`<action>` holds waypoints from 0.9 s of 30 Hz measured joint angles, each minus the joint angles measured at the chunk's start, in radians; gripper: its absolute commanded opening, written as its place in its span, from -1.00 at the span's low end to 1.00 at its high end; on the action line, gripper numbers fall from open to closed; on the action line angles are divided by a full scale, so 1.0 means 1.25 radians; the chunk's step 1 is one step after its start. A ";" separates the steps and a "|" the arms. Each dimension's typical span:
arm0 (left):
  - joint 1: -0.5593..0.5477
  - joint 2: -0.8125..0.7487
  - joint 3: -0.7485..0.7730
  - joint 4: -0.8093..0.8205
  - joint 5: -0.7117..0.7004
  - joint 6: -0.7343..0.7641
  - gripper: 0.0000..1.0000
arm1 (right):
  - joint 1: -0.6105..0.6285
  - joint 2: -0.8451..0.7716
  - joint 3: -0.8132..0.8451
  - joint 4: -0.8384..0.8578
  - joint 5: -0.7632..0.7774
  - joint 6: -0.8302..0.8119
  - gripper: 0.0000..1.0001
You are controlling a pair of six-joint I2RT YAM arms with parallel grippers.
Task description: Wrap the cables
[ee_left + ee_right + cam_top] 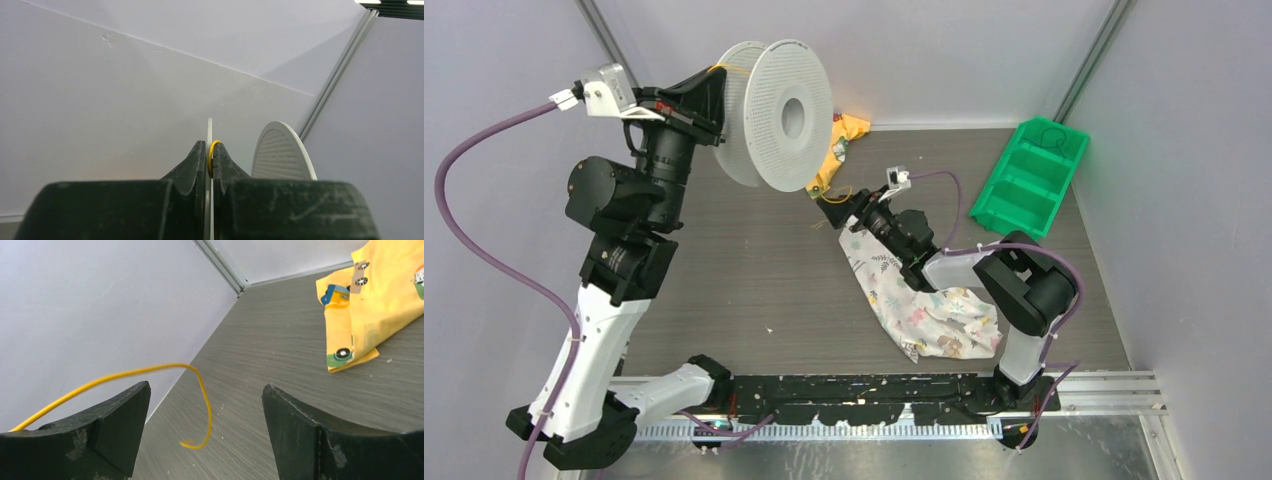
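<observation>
My left gripper (709, 95) is raised high at the back left, shut on one rim of a big white perforated spool (776, 115). In the left wrist view the thin white rim (209, 127) runs between the closed jaws of the left gripper (210, 146), and a small loop of the yellow cable (215, 152) is pinched beside it. The spool's other rim (282, 152) shows to the right. My right gripper (205, 387) is open low over the table, below the spool. The cable's free end (202, 405) curls between its fingers without touching them.
A yellow printed cloth (375, 300) lies on the table just beyond the right gripper (827, 205). A white patterned cloth (924, 300) is draped under the right arm. A green divided bin (1032, 178) stands at the back right. Grey walls close the back and sides.
</observation>
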 measured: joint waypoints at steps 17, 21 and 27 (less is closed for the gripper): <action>0.000 -0.012 0.000 0.001 0.003 0.000 -0.99 | -0.009 0.064 0.047 0.017 -0.013 0.074 0.36; 0.000 -0.015 0.000 0.002 0.003 0.000 -0.99 | -0.010 0.064 0.043 0.017 -0.010 0.074 0.42; 0.000 -0.015 0.000 0.003 0.004 0.000 -0.99 | -0.010 0.069 0.046 0.017 -0.017 0.083 0.19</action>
